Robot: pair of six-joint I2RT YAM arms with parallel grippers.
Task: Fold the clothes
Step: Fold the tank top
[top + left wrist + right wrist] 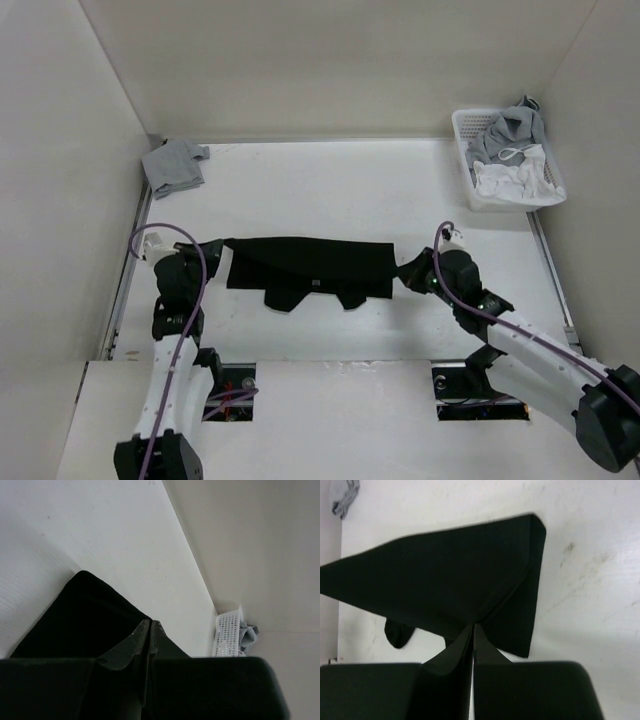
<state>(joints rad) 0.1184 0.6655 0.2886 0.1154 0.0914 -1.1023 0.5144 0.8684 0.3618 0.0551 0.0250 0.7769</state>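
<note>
The black clothes [310, 268] hang stretched between my two arms above the middle of the table, with loose flaps drooping from the near edge. My left gripper [216, 249] is shut on the garment's left end. In the left wrist view the black cloth [85, 617] runs away from the pinched gripper [151, 622]. My right gripper [405, 272] is shut on the right end. In the right wrist view the garment [445, 575] spreads taut from the closed gripper [473, 626], a folded corner at the upper right.
A white basket [468, 170] with white and grey bundled clothes [515, 150] stands at the back right corner. A grey folded cloth [173, 166] lies at the back left. Walls close in the table on three sides.
</note>
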